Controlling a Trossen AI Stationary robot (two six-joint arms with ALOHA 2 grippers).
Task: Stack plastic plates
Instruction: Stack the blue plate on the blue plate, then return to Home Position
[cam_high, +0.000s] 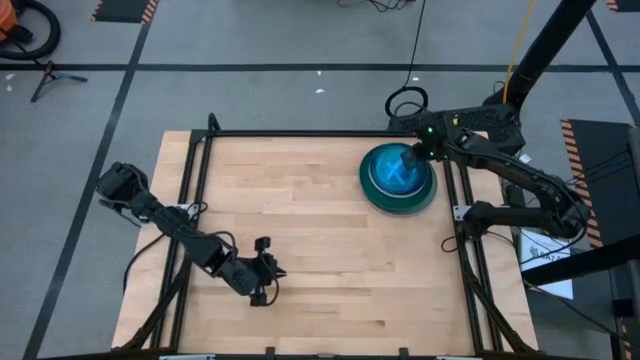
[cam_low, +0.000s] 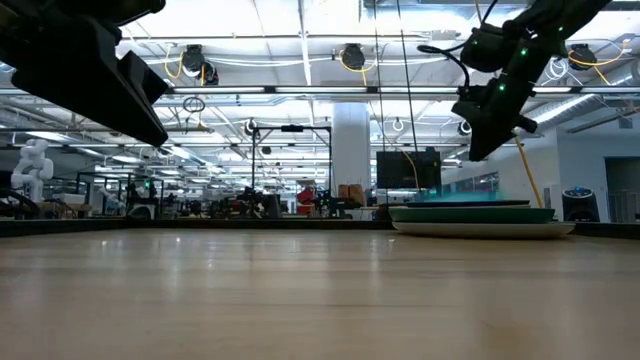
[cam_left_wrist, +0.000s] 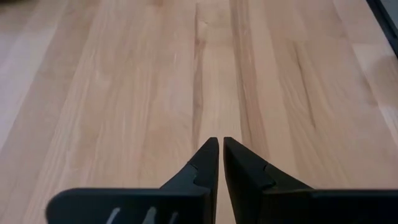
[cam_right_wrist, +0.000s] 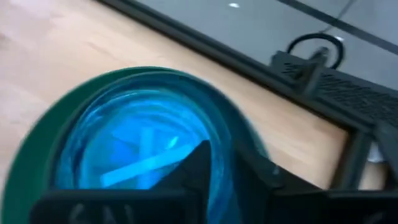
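The plates stand in one stack (cam_high: 398, 180) near the table's far right corner. In the low view a pale grey plate (cam_low: 480, 229) lies on the table at the bottom, a dark green one (cam_low: 470, 214) on it, and translucent cyan plates (cam_right_wrist: 143, 149) on top. Any other plates in the stack are hidden. My right gripper (cam_high: 408, 158) hangs slightly open over the stack's far part, clear above it in the low view (cam_low: 480, 150). My left gripper (cam_high: 275, 272) waits shut over bare wood near the table's near left (cam_left_wrist: 219, 142).
A black frame (cam_high: 300, 133) runs along the table's far, left and right edges, close behind the stack (cam_right_wrist: 249, 59). The wooden top (cam_high: 300, 210) is bare from the stack across to the left arm. Cables lie on the floor beyond the far edge.
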